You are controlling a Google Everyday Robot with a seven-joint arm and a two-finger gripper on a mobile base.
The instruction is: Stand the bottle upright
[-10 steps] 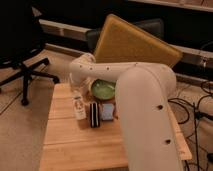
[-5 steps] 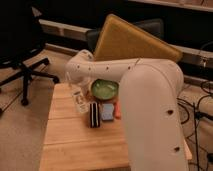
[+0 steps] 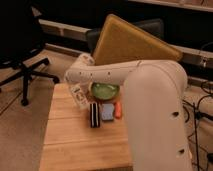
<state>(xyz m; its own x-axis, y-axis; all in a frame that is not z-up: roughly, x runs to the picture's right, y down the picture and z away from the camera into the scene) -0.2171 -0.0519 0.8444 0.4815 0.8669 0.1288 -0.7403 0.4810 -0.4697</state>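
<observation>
Nearest the camera, the robot's thick white arm (image 3: 150, 110) fills the right side and reaches left over the wooden table (image 3: 65, 145). Past mid-table stand a black-and-white striped block (image 3: 94, 114), a blue-grey block (image 3: 107, 111) and a small orange item (image 3: 118, 109) in a row. Just beyond and left of the striped block, the bottle (image 3: 81, 98) leans, its long axis slanting up and to the left. The gripper (image 3: 77, 88) sits directly above it under the wrist, jaws pressed together, seemingly pinching the bottle's upper end. Righting it likely means swinging that top rightward over its base. Behind are a green bowl (image 3: 105, 91), then a tan panel (image 3: 132, 45).
</observation>
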